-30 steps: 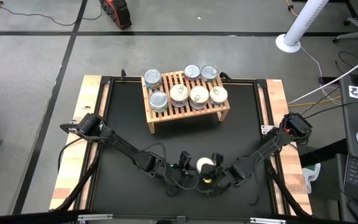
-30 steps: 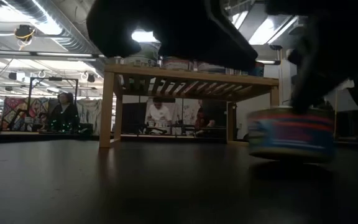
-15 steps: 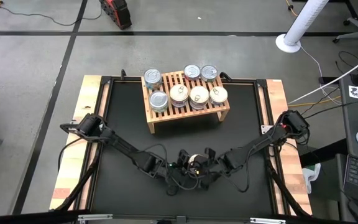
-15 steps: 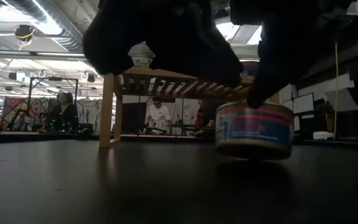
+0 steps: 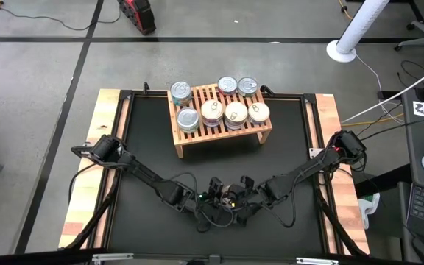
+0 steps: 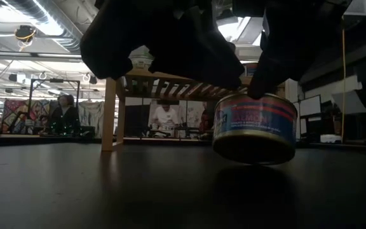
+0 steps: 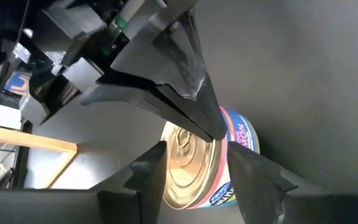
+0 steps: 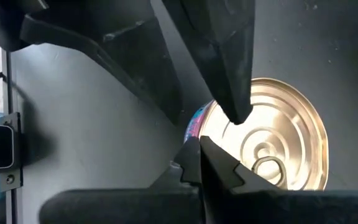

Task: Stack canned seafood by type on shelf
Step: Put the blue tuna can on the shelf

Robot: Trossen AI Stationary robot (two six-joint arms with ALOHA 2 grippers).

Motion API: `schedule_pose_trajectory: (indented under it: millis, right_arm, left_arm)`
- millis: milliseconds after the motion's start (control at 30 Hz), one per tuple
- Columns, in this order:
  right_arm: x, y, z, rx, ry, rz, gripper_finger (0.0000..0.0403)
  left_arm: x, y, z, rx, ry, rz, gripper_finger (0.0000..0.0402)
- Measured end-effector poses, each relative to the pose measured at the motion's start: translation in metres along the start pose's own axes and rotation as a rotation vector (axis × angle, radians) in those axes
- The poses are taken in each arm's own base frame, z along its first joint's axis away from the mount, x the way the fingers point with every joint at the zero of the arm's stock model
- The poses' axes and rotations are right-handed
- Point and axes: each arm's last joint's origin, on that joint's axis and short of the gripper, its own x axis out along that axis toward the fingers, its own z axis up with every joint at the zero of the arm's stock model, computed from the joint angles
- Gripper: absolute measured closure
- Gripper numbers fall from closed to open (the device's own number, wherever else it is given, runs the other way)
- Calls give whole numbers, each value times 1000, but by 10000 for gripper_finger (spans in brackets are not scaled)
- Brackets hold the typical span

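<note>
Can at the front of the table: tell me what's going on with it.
Both arms have converged on one red-and-blue can near the table's front edge. The left gripper sits around it, while the right gripper touches its lid from the other side. Which one is actually gripping it isn't clear. Seven cans show from above on the wooden shelf; this one hasn't joined them.

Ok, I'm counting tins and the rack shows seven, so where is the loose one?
In the high view the loose tin is held just above the black tabletop near the front edge, in front of the shelf, between the left gripper and the right gripper.
</note>
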Motion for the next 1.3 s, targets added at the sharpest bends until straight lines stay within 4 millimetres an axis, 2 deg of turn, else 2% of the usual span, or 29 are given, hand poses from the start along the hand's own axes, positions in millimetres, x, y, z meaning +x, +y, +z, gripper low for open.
schedule_pose_trajectory:
  millis: [267, 400, 633, 867, 1300]
  right_arm:
    - [0, 0, 0, 2, 0, 0, 403]
    - [0, -1, 1, 8, -4, 0, 403]
    - [0, -1, 2, 12, -10, 5, 403]
    - [0, 0, 3, 14, -15, 9, 403]
    - [0, 2, 5, 22, -39, 34, 403]
  left_arm:
    - [-3, -4, 2, -34, -6, -9, 147]
    - [-4, -7, 1, -25, -1, -17, 124]
    - [3, -15, -7, 10, 49, -40, 124]
    - [17, -28, -16, 137, 89, -43, 122]
    - [26, -21, -20, 86, 97, -10, 121]
